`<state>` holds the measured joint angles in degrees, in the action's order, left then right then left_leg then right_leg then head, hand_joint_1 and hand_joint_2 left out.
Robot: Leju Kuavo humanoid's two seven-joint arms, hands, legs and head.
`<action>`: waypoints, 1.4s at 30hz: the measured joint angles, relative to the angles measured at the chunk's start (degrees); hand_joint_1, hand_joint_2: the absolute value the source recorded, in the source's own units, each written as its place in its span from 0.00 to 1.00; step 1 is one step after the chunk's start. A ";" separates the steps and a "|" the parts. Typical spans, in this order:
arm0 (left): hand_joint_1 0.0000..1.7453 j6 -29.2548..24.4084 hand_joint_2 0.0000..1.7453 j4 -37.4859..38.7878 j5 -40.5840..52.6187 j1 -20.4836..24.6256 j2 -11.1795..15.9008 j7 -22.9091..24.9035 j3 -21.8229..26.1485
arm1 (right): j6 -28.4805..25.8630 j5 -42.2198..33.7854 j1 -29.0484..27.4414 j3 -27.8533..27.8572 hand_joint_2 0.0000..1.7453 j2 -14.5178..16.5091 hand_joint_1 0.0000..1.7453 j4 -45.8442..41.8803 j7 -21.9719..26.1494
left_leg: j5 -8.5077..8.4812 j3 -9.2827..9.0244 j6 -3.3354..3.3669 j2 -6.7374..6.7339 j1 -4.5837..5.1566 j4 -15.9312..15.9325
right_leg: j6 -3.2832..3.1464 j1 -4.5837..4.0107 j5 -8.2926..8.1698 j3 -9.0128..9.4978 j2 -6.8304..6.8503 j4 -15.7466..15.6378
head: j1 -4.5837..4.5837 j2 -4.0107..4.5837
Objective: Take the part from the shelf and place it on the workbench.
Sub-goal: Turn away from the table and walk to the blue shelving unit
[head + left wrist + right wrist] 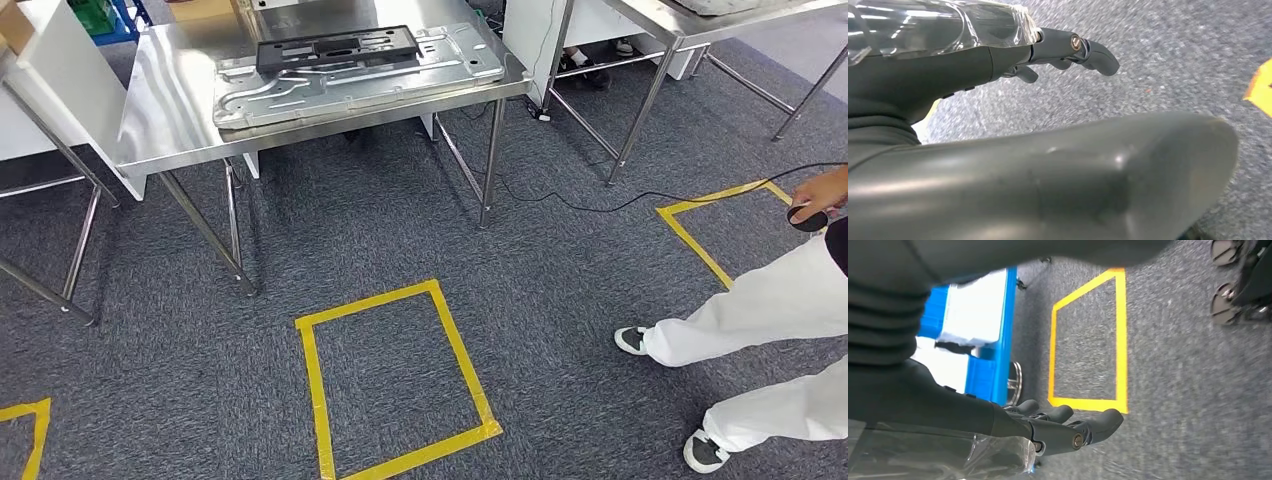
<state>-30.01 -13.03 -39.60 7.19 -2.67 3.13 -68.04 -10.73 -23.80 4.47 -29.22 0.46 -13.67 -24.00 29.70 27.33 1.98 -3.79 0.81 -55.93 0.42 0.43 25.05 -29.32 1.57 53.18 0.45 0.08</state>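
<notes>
A steel workbench (170, 100) stands ahead at the top of the head view. On it lies a stamped silver metal panel (350, 85) with a black plastic frame part (337, 48) resting across its far side. In the left wrist view my left hand (998, 60) hangs over grey carpet, fingers (1095, 52) stretched out and apart from the thick thumb, nothing in it. In the right wrist view my right hand (1048, 427) also hangs above the carpet, its fingers (1103, 422) extended and holding nothing.
A yellow tape rectangle (395, 380) marks the carpet in front of the workbench. A person in white trousers (760, 310) stands at right, holding a black device (808, 215) with a cable (600, 205) trailing across the floor. A second steel table (680, 25) is at the back right. A blue rack (993, 340) shows behind my right hand.
</notes>
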 joint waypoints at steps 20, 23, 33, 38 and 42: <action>0.00 0.74 0.00 -0.02 0.61 -0.45 0.01 0.40 -0.07 | -0.26 -0.68 -0.12 0.00 0.00 0.04 0.00 0.16 0.02 | -3.64 -0.86 2.46 1.59 -0.69 4.02 | 3.22 0.20 6.36 -10.76 -2.07 18.44 | -0.16 0.00; 0.00 0.74 0.00 -0.02 0.60 -0.30 -0.01 0.43 -0.07 | -0.26 -0.69 -0.14 0.00 0.00 0.01 0.00 0.16 0.01 | -3.44 -1.09 2.09 -0.36 -0.62 3.98 | 3.22 0.27 1.76 -4.19 0.13 7.81 | -0.17 0.01; 0.00 0.70 0.00 -0.02 0.63 -0.15 0.00 0.56 -0.07 | -0.16 -0.73 0.03 0.00 0.00 0.03 0.00 0.16 -0.17 | 4.76 5.19 -0.72 2.82 -0.87 -10.87 | -0.24 0.06 -0.80 -1.63 -1.82 0.39 | 0.21 0.01; 0.00 0.69 0.00 -0.02 0.71 -0.41 0.06 0.84 -0.11 | -0.11 -0.83 -0.06 0.00 0.00 0.12 0.00 0.16 -0.20 | -0.53 3.40 0.09 5.17 -0.83 -5.82 | -0.06 0.02 -1.46 -1.95 -5.62 0.41 | 0.22 0.01; 0.00 0.73 0.00 -0.02 0.84 -0.34 0.28 0.99 -0.12 | -0.14 -0.96 0.02 0.00 0.00 0.35 0.00 0.16 -0.19 | -3.70 -0.01 0.83 7.91 -0.56 3.14 | 0.93 -0.14 -2.05 -2.84 -8.22 0.71 | 0.20 0.00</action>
<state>-29.28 -13.05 -38.76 6.85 -2.38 4.11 -68.16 -10.87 -24.75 4.49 -29.22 0.81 -13.51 -24.18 26.00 27.32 2.81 4.11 0.25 -52.79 1.34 0.28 23.00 -32.16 -6.65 53.88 0.64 0.09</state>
